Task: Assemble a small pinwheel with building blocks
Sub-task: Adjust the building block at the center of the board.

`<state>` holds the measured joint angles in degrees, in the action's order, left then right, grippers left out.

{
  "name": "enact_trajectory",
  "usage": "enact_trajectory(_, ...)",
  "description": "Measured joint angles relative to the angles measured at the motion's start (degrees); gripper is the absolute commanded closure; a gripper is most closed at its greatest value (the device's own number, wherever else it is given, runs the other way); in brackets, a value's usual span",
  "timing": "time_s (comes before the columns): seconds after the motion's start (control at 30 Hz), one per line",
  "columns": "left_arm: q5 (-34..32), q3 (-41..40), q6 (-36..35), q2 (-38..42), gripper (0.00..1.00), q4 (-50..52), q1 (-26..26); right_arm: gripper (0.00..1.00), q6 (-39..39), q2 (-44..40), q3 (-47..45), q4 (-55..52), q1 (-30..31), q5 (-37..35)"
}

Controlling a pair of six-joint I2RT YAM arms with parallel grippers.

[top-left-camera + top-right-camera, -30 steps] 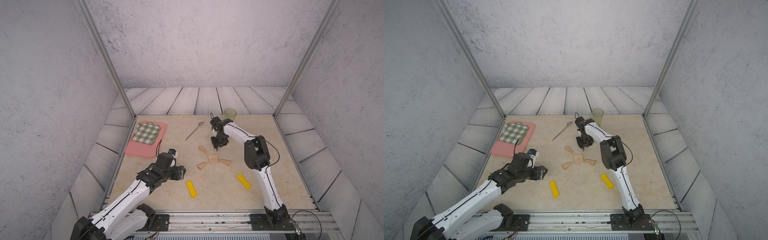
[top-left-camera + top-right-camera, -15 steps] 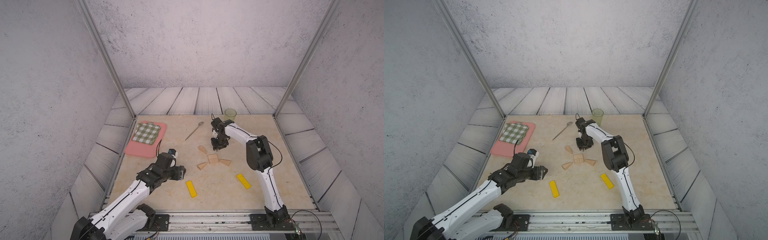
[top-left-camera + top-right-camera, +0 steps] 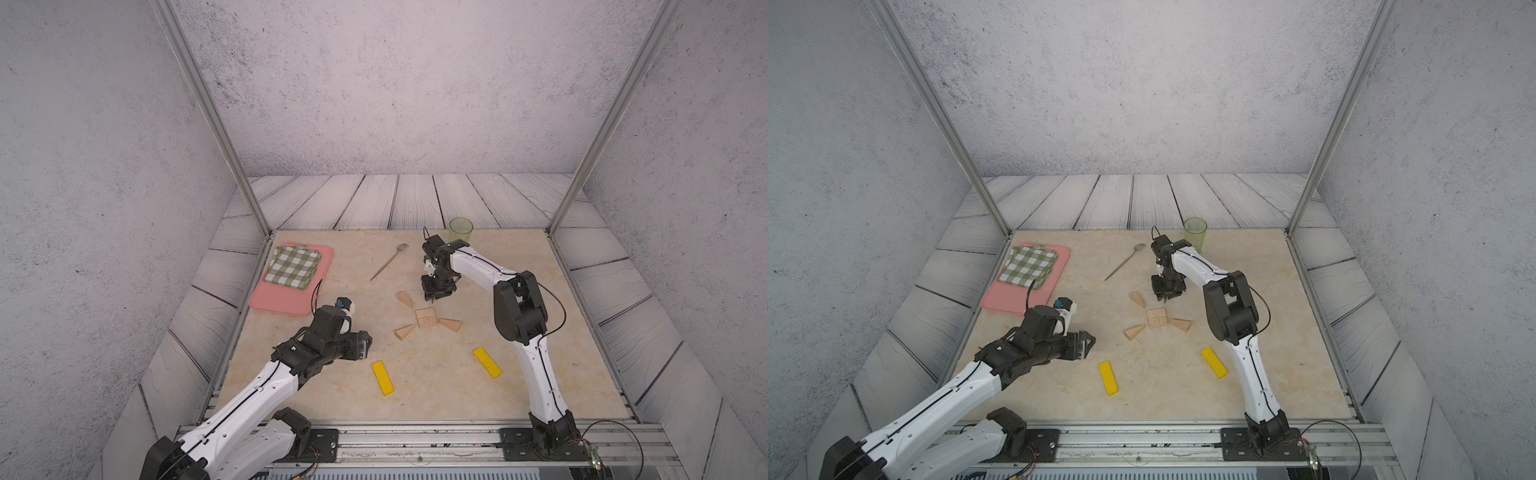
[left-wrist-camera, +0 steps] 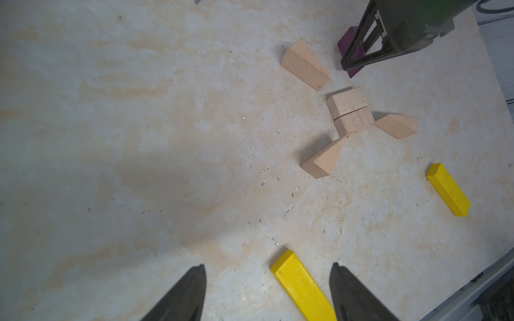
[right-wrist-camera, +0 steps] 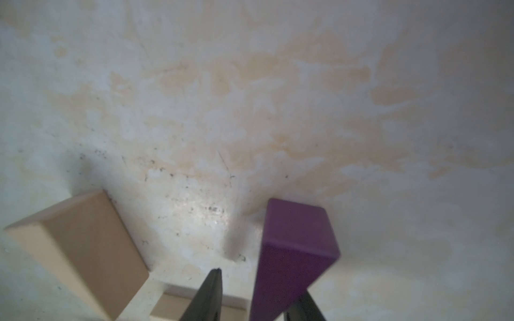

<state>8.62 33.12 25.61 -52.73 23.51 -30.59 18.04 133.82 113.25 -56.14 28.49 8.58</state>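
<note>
Yellow bars (image 3: 383, 377) (image 3: 487, 362): two, 7 and 4 o'clock of square
Left gripper (image 4: 268, 266): apart, empty
Wooden square (image 3: 426, 319): two rectangles, mid-worktop (image 3: 436, 395)
Wooden wedges (image 3: 405, 332) (image 3: 451, 324) (image 3: 404, 299): three, 8, 3, 10 o'clock
Purple wedge (image 5: 292, 250): one, 1 o'clock, between right gripper (image 3: 436, 296) jaws; clamping unclear

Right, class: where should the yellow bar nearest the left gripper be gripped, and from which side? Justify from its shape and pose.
Grip the yellow bar at mid-length, across its two long sides, coming straight down. It lies flat on the table, long and narrow, nothing touching it, so its width should fit the jaws and stay level.
</note>
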Motion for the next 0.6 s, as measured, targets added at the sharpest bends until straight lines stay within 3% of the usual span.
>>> enact_trajectory(0.33, -0.04, -0.09, 0.17, 0.66, 0.23, 0.02, 0.0, 0.59, -0.07, -5.38, -3.34, 0.02, 0.09, -1.97)
enact_trajectory(0.6, -0.44, -0.09, 0.17, 0.94, 0.23, 0.04, 0.0, 0.51, 0.63, -24.35, -18.32, 0.02, 0.09, -8.96)
